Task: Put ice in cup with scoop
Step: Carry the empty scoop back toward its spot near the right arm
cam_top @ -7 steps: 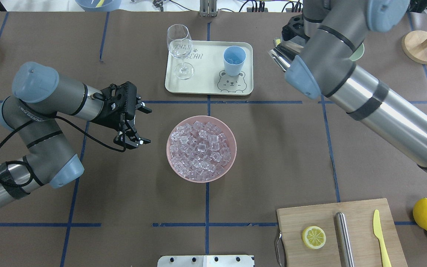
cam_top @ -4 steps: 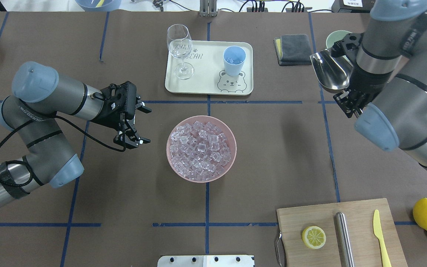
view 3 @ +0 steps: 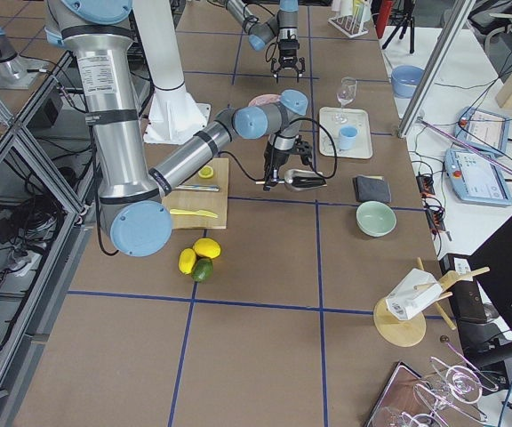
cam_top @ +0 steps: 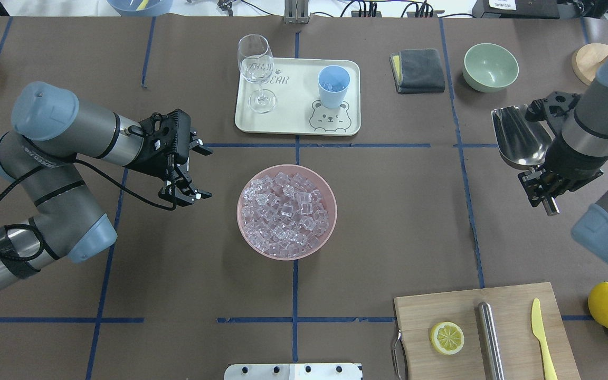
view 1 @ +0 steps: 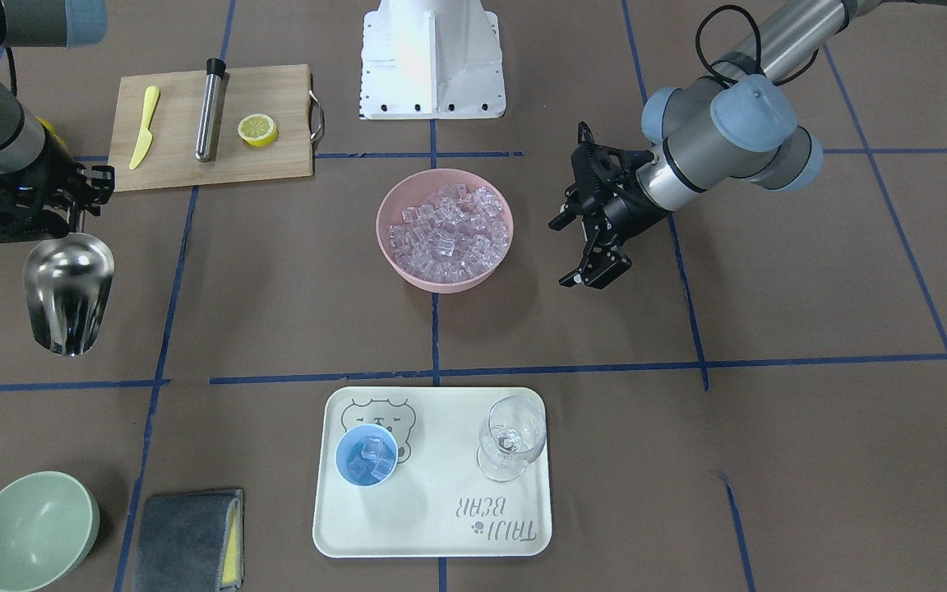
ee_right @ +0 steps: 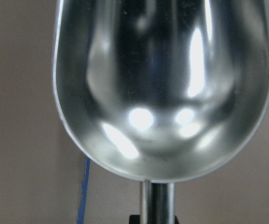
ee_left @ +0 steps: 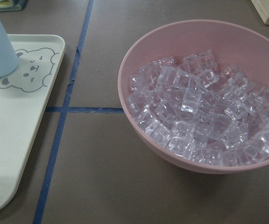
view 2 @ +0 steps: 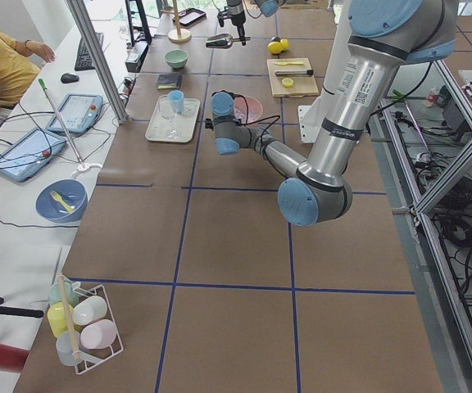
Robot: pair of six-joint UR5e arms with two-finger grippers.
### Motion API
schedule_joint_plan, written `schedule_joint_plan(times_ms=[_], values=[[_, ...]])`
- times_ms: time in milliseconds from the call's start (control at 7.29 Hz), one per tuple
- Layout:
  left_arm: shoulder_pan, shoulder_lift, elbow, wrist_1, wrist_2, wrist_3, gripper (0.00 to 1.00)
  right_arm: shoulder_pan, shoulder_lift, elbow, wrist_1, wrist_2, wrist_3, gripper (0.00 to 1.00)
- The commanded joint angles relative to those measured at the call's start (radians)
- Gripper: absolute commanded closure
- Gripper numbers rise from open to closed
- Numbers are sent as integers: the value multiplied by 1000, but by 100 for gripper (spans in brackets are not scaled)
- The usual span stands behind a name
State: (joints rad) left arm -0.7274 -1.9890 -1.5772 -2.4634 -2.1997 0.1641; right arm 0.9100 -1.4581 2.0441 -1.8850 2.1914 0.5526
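The ice fills a pink bowl at the table's middle and also shows in the left wrist view. The light-blue cup stands on a cream tray and holds a few cubes. My right gripper is shut on the handle of the steel scoop, held above the table far right of the bowl. The scoop's trough is empty in the right wrist view. My left gripper is open and empty, just left of the bowl.
A wine glass stands on the tray's left part. A grey cloth and a pale green bowl lie at the back right. A cutting board with a lemon half, steel cylinder and yellow knife is front right, lemons beside it.
My right arm has carried the scoop from beside the tray to the right and back toward me, past the cloth and green bowl. My left gripper has barely moved.
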Motion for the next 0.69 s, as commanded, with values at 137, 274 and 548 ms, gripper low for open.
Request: schedule_joint_plan(times_ms=[137,274,548], values=[[-12,-1,0,3,0,0,0,-106,-175,-87,436,-5,251,100],[-18,-1,0,1,0,0,0,-133,-179,-140,581,-12,345,100],[-30,1,0,4,-2,0,0,-154,-200,-174,646,-4,345,100]])
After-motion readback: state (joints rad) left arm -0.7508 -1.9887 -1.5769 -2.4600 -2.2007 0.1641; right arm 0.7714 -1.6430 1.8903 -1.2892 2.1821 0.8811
